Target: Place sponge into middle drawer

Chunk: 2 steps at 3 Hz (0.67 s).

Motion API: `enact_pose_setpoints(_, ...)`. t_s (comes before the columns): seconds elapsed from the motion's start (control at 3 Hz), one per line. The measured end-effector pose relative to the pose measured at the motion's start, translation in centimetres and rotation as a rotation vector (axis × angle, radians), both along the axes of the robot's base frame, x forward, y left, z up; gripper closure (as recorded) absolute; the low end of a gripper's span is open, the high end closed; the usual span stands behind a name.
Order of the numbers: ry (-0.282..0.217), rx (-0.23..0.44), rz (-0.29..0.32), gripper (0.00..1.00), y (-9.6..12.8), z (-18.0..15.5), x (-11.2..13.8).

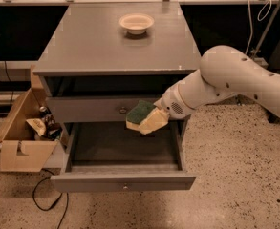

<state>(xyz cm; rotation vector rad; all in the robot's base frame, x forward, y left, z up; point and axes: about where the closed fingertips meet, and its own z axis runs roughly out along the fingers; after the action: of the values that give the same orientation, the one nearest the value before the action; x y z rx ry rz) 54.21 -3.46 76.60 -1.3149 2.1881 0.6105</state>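
The sponge (142, 114), pale yellow foam with a dark green layer, hangs in the air in front of the cabinet, tilted. My gripper (155, 118) is shut on it from the right; the sponge hides most of the fingers. The white arm (225, 82) reaches in from the right. The middle drawer (123, 181) is pulled out below, showing its dark tray interior and a small knob on its narrow front. The sponge is above the drawer's back half, level with the closed taller front panel (91, 109).
A cream bowl (136, 23) sits at the back of the grey cabinet top (96, 46). An open cardboard box (22, 135) with clutter stands on the floor to the left. A dark cable (48, 202) lies by the drawer's left corner. Speckled floor lies to the right.
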Motion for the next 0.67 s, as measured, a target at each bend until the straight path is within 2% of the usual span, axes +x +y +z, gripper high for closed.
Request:
enact_pose_setpoints(0.33, 0.000, 0.000, 0.000, 1.00, 0.0, 0.0, 0.0)
enact_pose_setpoints(0.67, 0.081, 0.040, 0.036, 1.00, 2.0, -7.8, -0.4)
